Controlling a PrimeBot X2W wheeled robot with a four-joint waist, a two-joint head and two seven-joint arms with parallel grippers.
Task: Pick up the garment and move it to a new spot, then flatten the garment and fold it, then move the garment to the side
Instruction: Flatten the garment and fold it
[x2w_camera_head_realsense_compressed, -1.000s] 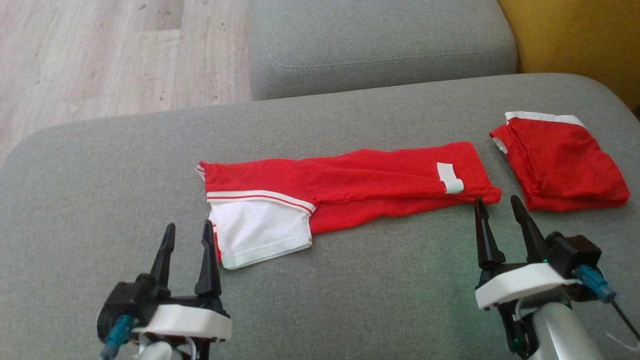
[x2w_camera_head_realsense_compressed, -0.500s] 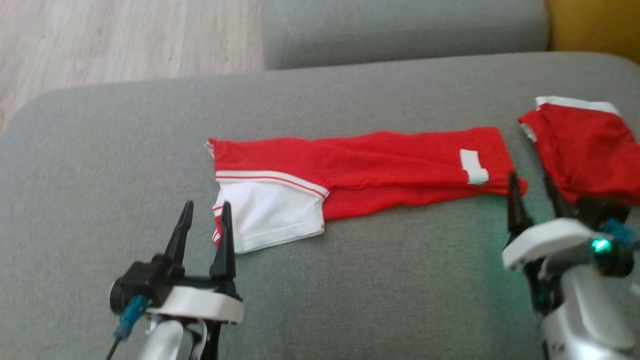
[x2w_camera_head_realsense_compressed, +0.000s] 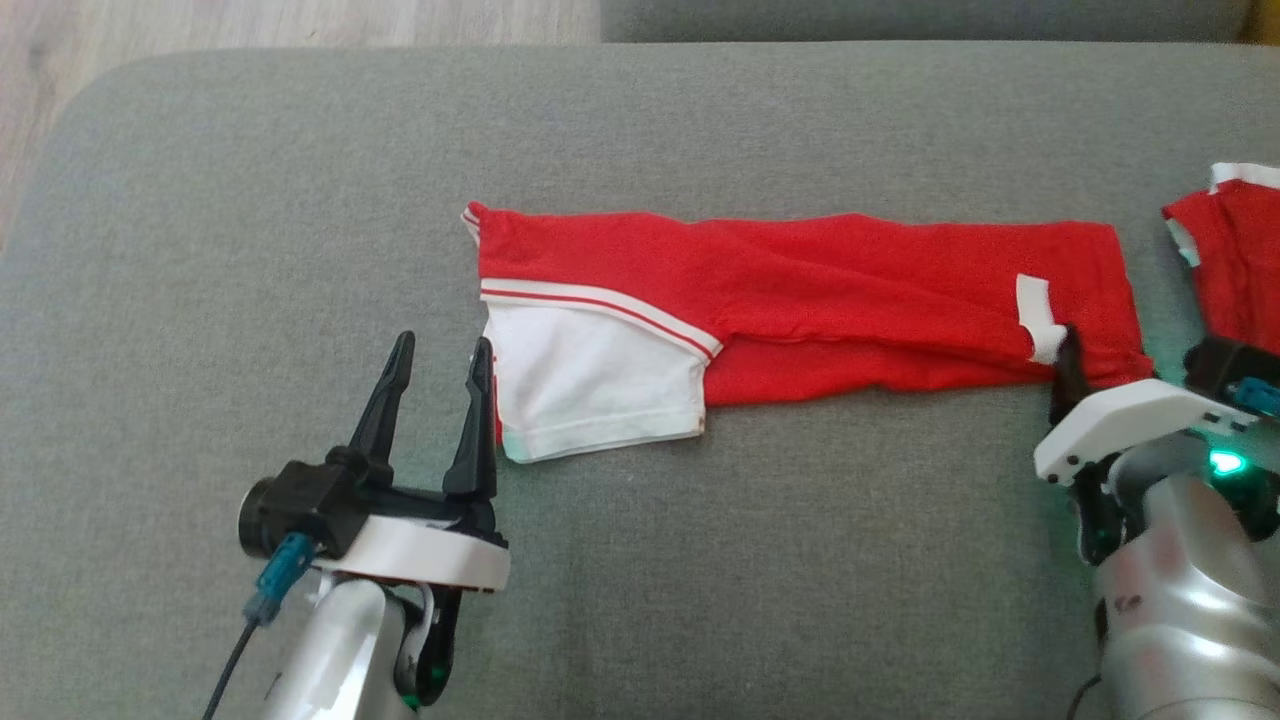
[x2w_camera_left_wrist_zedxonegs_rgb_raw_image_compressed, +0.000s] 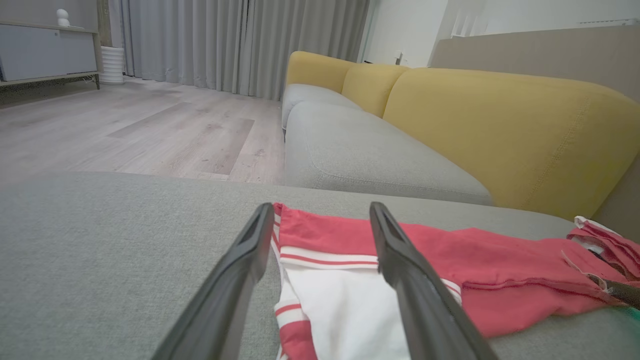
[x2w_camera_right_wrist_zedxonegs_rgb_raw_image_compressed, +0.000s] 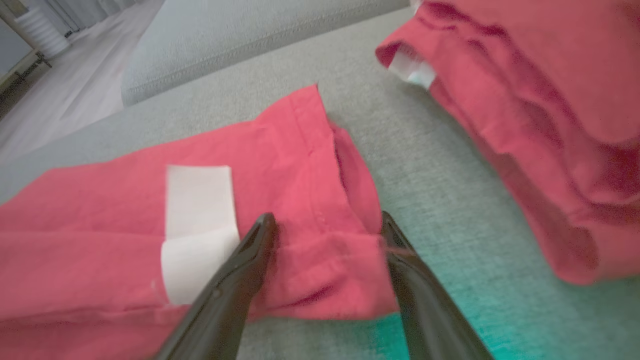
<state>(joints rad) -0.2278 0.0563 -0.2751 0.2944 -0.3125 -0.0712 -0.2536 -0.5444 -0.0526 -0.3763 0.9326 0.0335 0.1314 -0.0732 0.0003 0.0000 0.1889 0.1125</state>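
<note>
Nothing here can be read; the white tag (x2w_camera_head_realsense_compressed: 1036, 325) on the red garment (x2w_camera_head_realsense_compressed: 850, 265), at the right of the frame, looks blank.

The garment (x2w_camera_head_realsense_compressed: 850, 270) lies stretched left to right across the cushion (x2w_camera_head_realsense_compressed: 250, 250) before me. My left fingers (x2w_camera_head_realsense_compressed: 478, 410) stand at its near left end, and my right fingers (x2w_camera_right_wrist_zedxonegs_rgb_raw_image_compressed: 240, 280) straddle its near right corner. A second garment (x2w_camera_head_realsense_compressed: 1235, 260) lies further right, apart from the first.
</note>
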